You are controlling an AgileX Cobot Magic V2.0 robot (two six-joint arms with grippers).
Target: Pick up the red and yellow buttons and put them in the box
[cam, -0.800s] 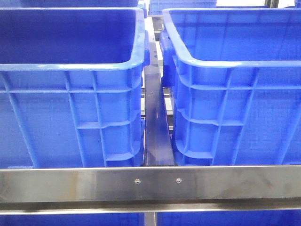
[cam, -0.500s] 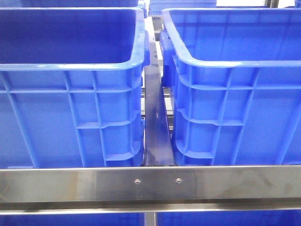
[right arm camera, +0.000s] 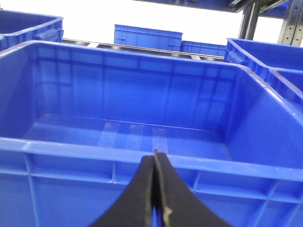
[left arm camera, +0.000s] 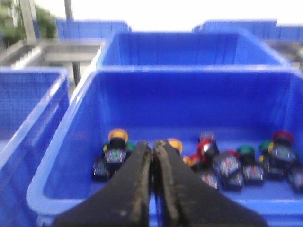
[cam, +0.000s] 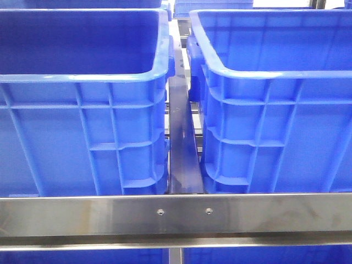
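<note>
Nothing has moved in the front view since the earlier frames — both blue crates sit as before. The left gripper (left arm camera: 152, 144) has its fingers pressed together, holding nothing, just before the button bin (left arm camera: 61, 156); past its tips lie the yellow button (left arm camera: 118, 135) and red button (left arm camera: 207, 144). The right gripper (right arm camera: 155, 153) is likewise closed and empty — ahead of it, the box (right arm camera: 142, 158).

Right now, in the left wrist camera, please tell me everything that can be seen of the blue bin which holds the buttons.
The blue bin is an open-topped plastic crate with a thick rounded rim and smooth inner walls. It stands upright among other blue crates. On its floor lies a loose pile of push buttons with yellow, red and green caps on dark bodies. The left gripper, jaws together, is in front of its near rim; contact cannot be judged.
</note>
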